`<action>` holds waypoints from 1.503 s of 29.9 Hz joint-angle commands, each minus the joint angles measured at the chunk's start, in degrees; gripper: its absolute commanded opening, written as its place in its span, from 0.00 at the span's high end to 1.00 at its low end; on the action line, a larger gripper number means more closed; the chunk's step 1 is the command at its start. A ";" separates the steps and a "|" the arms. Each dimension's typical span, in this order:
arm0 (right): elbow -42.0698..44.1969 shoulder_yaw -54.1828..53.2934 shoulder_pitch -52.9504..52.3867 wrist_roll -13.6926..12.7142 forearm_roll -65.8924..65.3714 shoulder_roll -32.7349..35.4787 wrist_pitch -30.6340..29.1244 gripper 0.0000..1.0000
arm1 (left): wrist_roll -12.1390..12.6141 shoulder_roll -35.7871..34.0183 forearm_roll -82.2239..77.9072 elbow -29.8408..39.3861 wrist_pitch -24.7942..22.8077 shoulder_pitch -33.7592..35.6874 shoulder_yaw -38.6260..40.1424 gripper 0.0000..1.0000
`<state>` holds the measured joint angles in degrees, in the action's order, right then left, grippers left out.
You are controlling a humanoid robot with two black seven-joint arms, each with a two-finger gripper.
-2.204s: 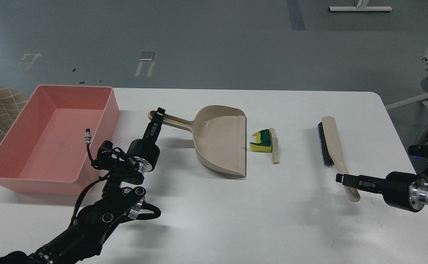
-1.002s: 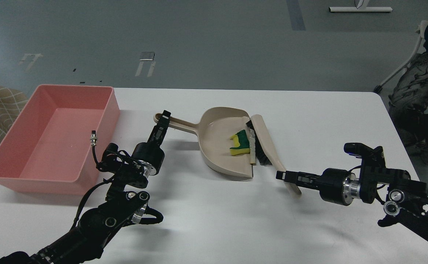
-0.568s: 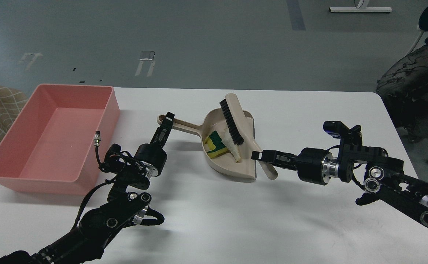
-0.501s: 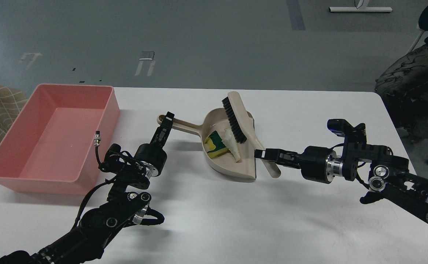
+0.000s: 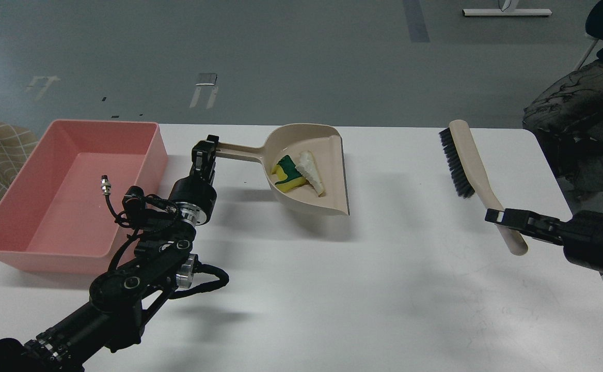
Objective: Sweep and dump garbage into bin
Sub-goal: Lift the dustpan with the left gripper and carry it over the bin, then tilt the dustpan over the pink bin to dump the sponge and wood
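The beige dustpan (image 5: 327, 170) is lifted above the white table, with its shadow beneath it. Inside lie the yellow sponge piece with green top (image 5: 287, 176) and the cream ridged stick (image 5: 312, 171). My left gripper (image 5: 207, 151) is shut on the end of the dustpan's long handle. The pink bin (image 5: 69, 191) stands at the table's left, with nothing in it, and the dustpan is to its right. My right gripper (image 5: 500, 217) is shut on the handle of the beige black-bristled brush (image 5: 466, 157), held up over the table's right side.
The white table (image 5: 332, 289) has its right edge near my right arm. A person in dark clothes (image 5: 580, 113) and a chair are beyond the table's right corner. A cable plug (image 5: 106, 182) sticks up from my left arm.
My left gripper has lifted the dustpan with the garbage and moved it left toward the bin. My right gripper has drawn the brush away to the right.
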<state>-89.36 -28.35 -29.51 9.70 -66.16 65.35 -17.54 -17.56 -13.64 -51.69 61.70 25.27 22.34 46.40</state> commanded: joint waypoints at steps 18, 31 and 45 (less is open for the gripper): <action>-0.12 0.57 4.28 0.85 0.24 -0.22 3.04 1.00 | -2.99 -46.63 25.66 12.40 -10.41 -6.07 9.15 1.00; -0.38 0.49 4.90 0.85 0.24 -1.01 3.39 1.00 | -10.44 -52.01 24.10 -3.95 -12.26 -11.26 8.10 1.00; -0.73 0.31 4.99 0.85 0.24 -2.50 3.48 1.00 | -10.44 -57.64 4.24 -6.86 -11.65 -10.82 8.10 1.00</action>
<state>-90.04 -27.98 -24.52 10.54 -65.87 63.17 -14.06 -28.01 -69.71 -44.36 54.71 13.57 11.15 54.49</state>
